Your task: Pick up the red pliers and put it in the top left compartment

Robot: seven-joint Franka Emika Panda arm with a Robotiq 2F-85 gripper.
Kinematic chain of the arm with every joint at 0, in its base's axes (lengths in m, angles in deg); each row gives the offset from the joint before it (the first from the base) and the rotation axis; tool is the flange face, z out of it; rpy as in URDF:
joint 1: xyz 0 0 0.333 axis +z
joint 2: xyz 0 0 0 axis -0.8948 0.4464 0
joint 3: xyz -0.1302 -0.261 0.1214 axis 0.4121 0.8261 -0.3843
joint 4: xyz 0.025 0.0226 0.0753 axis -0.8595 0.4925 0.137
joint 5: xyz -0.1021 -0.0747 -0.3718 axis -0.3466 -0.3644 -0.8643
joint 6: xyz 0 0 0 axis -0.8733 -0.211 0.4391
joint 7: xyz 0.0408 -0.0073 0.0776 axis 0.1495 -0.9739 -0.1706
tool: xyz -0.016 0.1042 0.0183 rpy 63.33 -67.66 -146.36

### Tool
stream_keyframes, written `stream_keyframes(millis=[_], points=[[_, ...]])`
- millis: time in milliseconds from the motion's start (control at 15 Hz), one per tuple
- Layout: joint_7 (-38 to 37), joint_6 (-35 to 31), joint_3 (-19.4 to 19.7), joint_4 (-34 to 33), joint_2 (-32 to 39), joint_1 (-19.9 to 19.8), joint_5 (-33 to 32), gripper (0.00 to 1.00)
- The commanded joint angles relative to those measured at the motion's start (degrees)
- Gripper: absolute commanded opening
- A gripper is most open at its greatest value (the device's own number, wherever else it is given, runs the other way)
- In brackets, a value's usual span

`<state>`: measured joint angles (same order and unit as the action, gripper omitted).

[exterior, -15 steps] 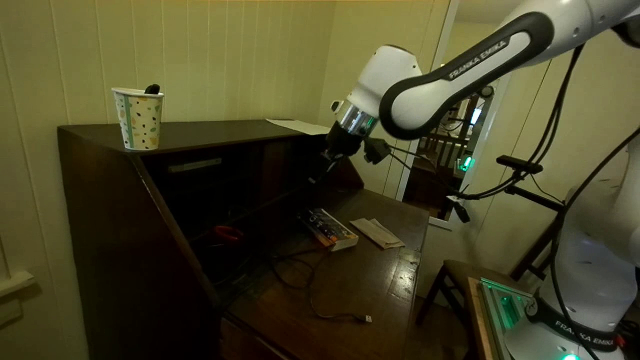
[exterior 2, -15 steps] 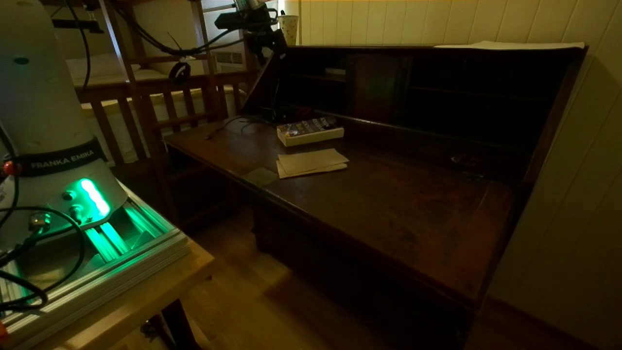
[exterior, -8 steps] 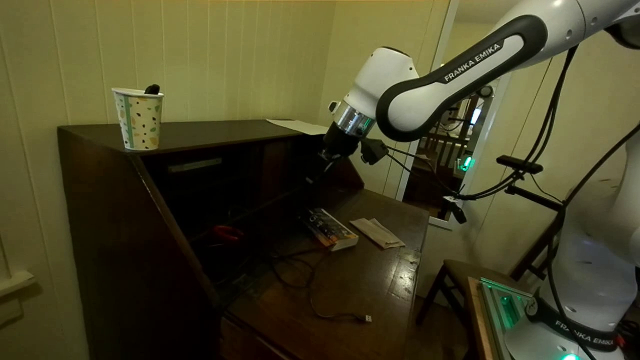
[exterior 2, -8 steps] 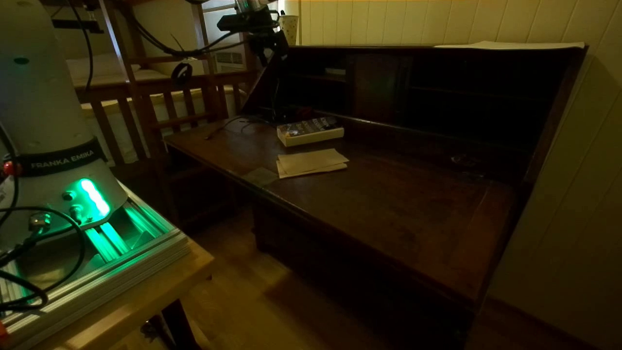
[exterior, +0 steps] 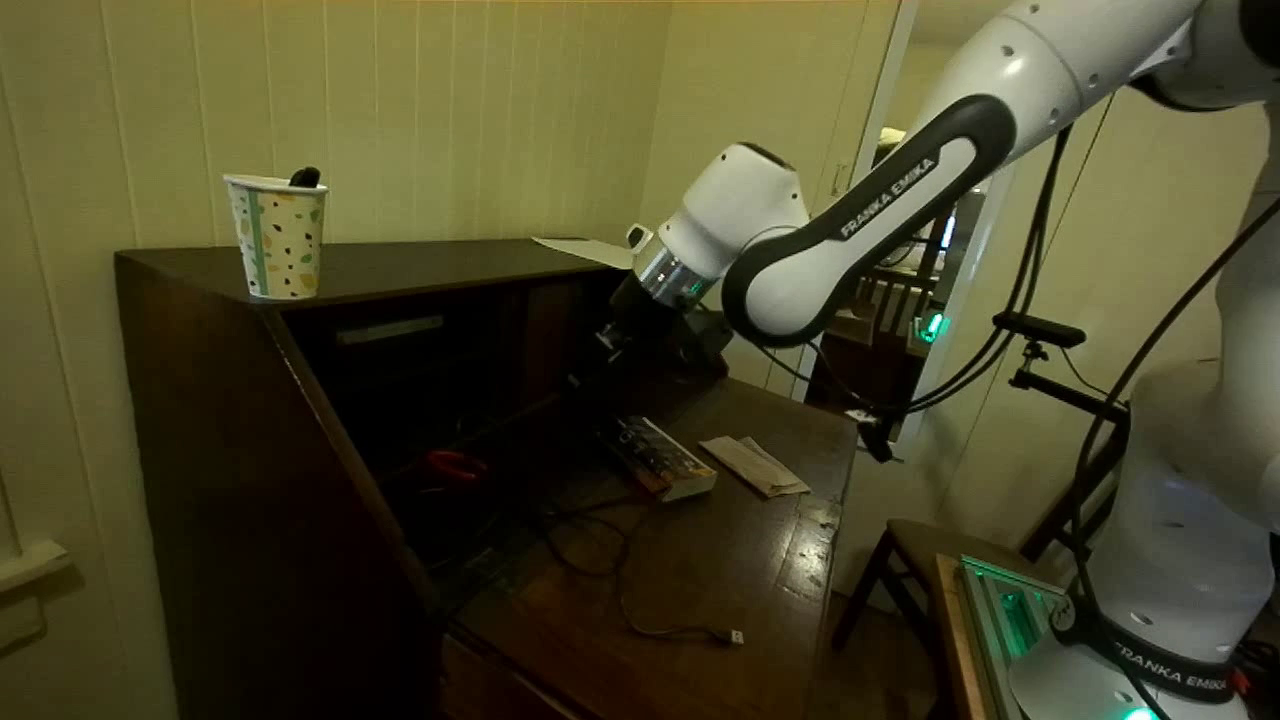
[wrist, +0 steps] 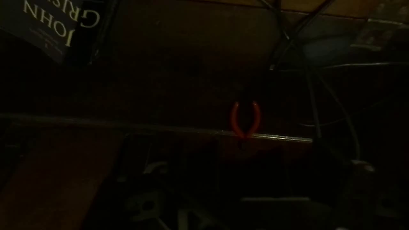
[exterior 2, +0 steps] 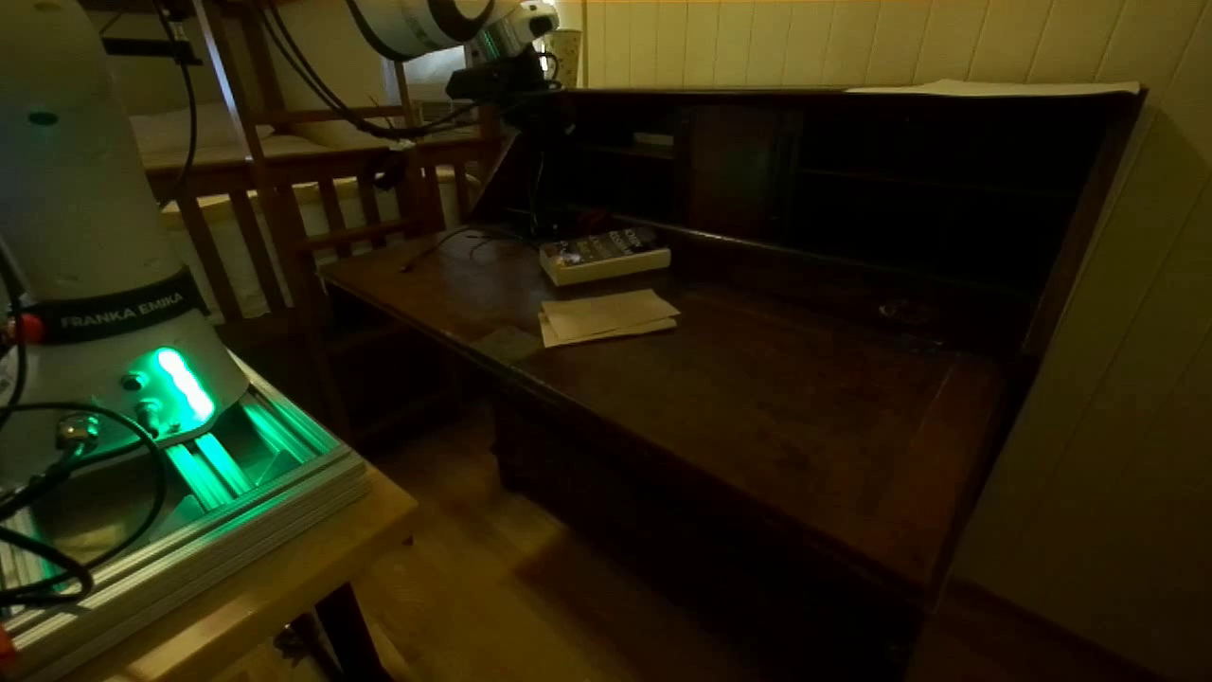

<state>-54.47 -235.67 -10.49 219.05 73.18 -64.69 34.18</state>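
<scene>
Two jaws spread wide, the tool (wrist: 259, 166) dips lower than half a second ago, edging closer to the red pliers (wrist: 245, 135)! They lie by the back edge of the counter (exterior 2: 757, 407), near the cables (wrist: 312, 102); the book (exterior 2: 606, 254) stays put.

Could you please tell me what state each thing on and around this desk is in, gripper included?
Gripper: open, though dimly seen
Red pliers: handles spread apart, not gripped
Desk: front lowered
Book: closed, lying flat
Brown paper: lying flat
Cup: upright, a dark object sticking out
Cable plug: loose, not plugged in
Base light: lit green
</scene>
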Motion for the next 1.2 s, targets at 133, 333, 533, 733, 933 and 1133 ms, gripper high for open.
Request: stream_keyframes(millis=[133, 333, 533, 733, 933, 1133], points=[[0.4, -2.2, 2.0, -13.0, 15.7, 1.9, -7.0, 1.0], [3.7, 0.1, 0.6, -20.2, 22.3, 2.8, -0.9, 1.0], [3.8, -0.3, 1.5, -18.1, 21.0, 3.7, 0.8, 1.0], [1.4, -2.4, 5.0, -20.6, 23.8, 7.2, -0.3, 1.0], [-0.4, -5.8, 7.9, -22.6, 27.2, 9.5, -3.0, 1.0], [-0.8, -9.2, 11.0, -24.6, 30.7, 12.5, -2.2, 1.0]])
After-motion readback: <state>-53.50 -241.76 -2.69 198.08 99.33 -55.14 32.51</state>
